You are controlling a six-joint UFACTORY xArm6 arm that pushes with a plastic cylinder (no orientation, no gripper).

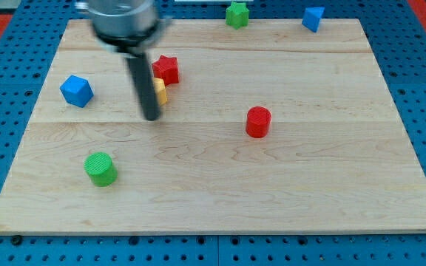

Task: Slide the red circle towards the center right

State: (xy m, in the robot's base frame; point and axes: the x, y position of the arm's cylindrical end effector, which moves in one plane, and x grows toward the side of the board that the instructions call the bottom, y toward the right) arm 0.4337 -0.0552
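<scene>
The red circle [258, 122], a short red cylinder, stands a little right of the board's middle. My tip [151, 116] rests on the board well to the left of it, with bare wood between them. The rod rises from the tip toward the view's top left. A yellow block [160, 90] sits right behind the rod, partly hidden by it. A red star [166, 69] lies just above the yellow block.
A blue cube-like block [76, 91] lies at the left. A green cylinder [100, 168] stands at the lower left. A green star [237, 14] and a blue block [313, 18] sit at the top edge of the wooden board [331, 185].
</scene>
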